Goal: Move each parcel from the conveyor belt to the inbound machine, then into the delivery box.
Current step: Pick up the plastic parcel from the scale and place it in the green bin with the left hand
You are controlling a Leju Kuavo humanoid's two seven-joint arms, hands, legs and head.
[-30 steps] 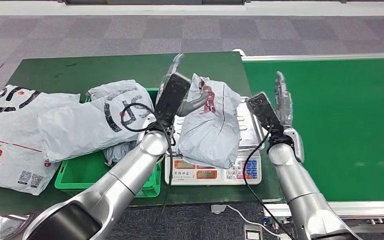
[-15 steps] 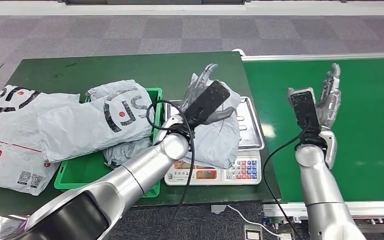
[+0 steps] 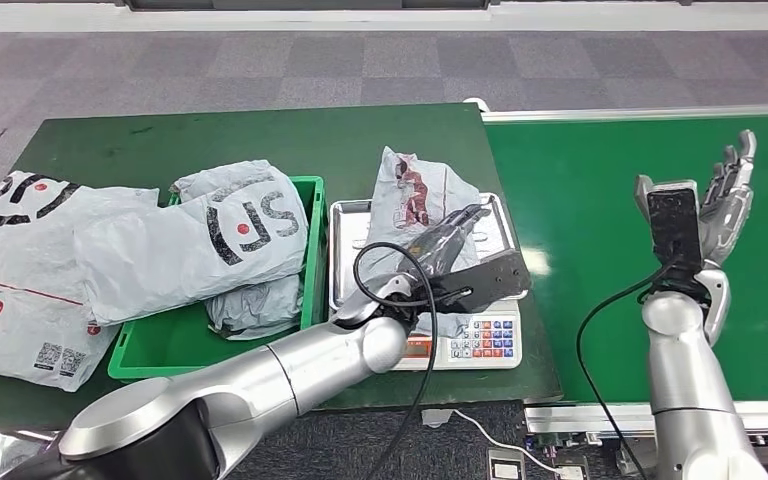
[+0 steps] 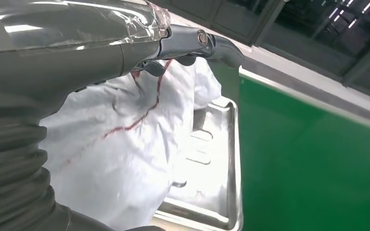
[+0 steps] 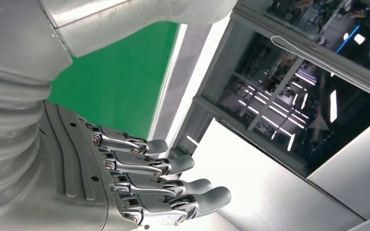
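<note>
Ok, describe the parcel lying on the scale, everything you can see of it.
The parcel is a soft, crumpled white-grey plastic mailer bag with a red printed mark near its far end. It lies lengthwise on the scale's steel tray, its near end drooping toward the scale's keypad. The left hand lies over its near half, fingers extended along it; whether it grips is unclear. The left wrist view shows thin red lines across its wrinkled skin.

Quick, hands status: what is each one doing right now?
Left hand: lies on the white parcel on the scale tray; a grip cannot be told.
Right hand: open, fingers spread, holding nothing, above the conveyor belt.
</note>
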